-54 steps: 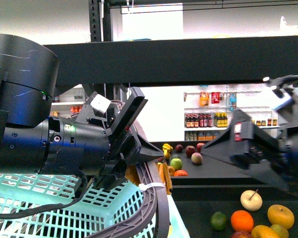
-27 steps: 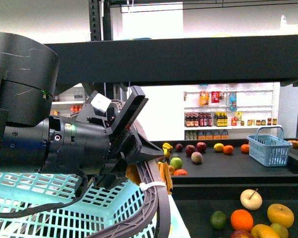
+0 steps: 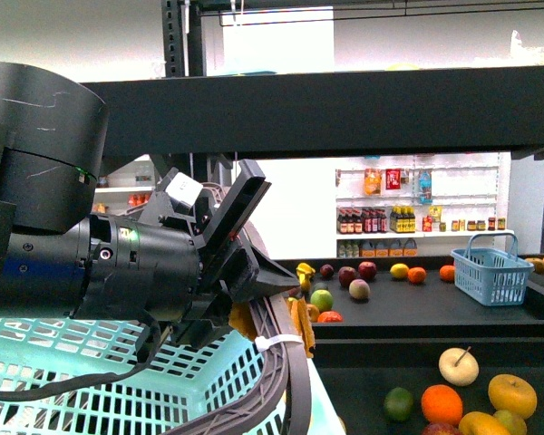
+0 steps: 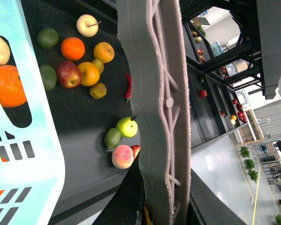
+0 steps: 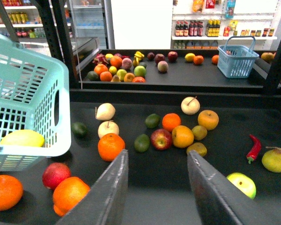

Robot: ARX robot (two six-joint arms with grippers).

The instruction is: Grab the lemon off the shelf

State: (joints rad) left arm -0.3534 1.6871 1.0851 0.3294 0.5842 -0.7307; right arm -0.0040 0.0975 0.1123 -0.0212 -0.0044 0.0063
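Note:
My left gripper is shut on the grey handle of a teal basket, held up close to the front camera. A yellow, lemon-shaped fruit lies inside that basket, seen through its side wall in the right wrist view. The black shelf tray holds loose oranges, apples, limes and some small yellow fruits. My right gripper hangs open over a bare part of the tray, with nothing between its fingers. It is out of the front view.
A second black rack behind carries more fruit and a small blue basket. A red chilli and a green apple lie near my right gripper. The shelf's upper tier runs overhead. White wall shelves of bottles stand far back.
The right arm, which filled the right side of the front view a second ago, has left that view and uncovered the blue basket. The left arm and its basket have stayed put.

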